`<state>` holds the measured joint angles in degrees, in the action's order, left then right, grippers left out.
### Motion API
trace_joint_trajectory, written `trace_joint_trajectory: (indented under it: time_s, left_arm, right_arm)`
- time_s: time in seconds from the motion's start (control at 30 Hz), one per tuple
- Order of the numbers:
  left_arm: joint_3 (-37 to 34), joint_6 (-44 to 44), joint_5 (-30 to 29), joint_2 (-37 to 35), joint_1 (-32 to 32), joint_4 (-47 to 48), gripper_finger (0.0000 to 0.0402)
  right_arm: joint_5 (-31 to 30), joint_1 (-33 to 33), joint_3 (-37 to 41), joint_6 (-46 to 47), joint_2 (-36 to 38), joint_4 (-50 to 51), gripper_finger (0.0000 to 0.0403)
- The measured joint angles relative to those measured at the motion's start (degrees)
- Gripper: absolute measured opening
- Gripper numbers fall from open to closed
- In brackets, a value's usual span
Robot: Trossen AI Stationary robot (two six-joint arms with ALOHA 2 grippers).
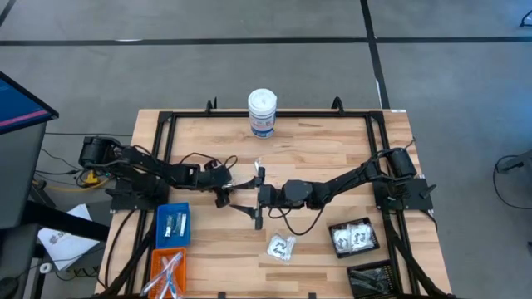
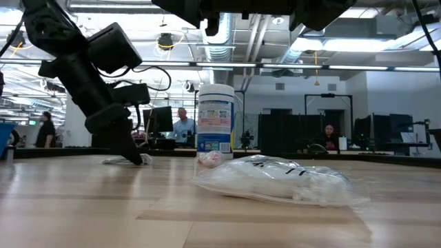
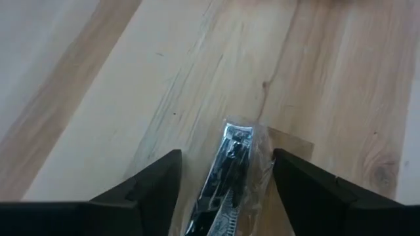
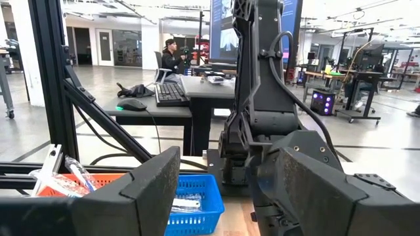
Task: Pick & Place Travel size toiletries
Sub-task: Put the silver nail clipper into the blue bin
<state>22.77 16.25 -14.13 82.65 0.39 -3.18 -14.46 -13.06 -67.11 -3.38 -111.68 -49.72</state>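
Lying nearest the low camera, a clear crinkly packet point(image 2: 275, 182) with white contents rests flat on the tabletop point(image 2: 69, 213); from above it point(image 1: 281, 247) sits near the front edge, between the bins. Farther back, the left tool point(image 1: 235, 189) is low at mid-tabletop with its fingers point(image 3: 141, 190) spread apart, holding nothing; between them lies a slim black-and-silver piece in a clear wrapper point(image 3: 233, 177), flat on the wood and touching neither finger. The right tool point(image 1: 259, 203) is just beside it, stretched in from the right, its fingers point(image 4: 131, 196) standing wide and empty. Left of the front packet stand a blue bin point(image 1: 173, 224) with small items inside and an orange bin point(image 1: 166, 270) with thin sticks; on the right, one black bin point(image 1: 355, 238) holds clear white-filled packets and another point(image 1: 370, 278) holds dark pieces. At the far edge stands a tall white canister point(image 1: 262, 112) with a blue label. Beyond the tabletop, people sit at desks in the room.
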Motion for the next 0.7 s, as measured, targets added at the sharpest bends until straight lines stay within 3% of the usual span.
trace_joint_trajectory:
  time_s: [0.17, 0.43, 0.7]
  left_arm:
    - [-0.12, -0.81, 0.06, 0.07, -0.65, -1.49, 0.0176]
    - [-0.19, -0.05, -0.42, 0.09, -0.73, -1.53, 0.0049]
    - [-0.24, 4.8, -1.14, -0.68, -0.85, -1.74, 0.0044]
  right_arm:
    - [0.0, 0.0, 0.0, 0.0, 0.0, -0.01, 0.0255]
    - [0.0, 0.0, 0.0, 0.0, 0.0, 0.01, 0.0255]
    - [0.0, 0.0, 0.0, 0.0, 0.0, -0.01, 0.0255]
